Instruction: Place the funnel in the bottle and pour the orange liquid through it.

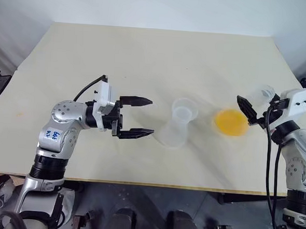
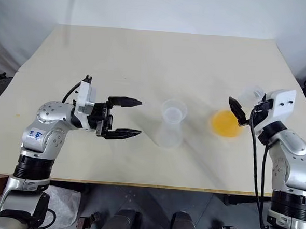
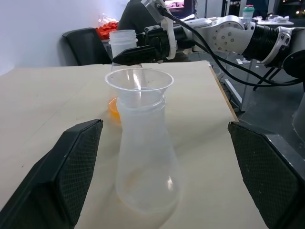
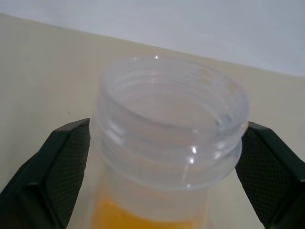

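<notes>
Right gripper (image 2: 235,112): jaws spread, flanking the neck of the clear threaded-mouth flask (image 4: 171,129) of orange liquid (image 1: 230,122); next, closing on it. Left gripper (image 1: 137,116): released. Clear plastic funnel (image 1: 184,108) seated in cloudy conical bottle (image 1: 175,131), mid-worktop (image 1: 146,57).

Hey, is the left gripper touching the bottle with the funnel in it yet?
Apart. In the left eye view the left gripper stands open with bare table between its fingertips and the bottle; the funnel sits in its neck.
</notes>
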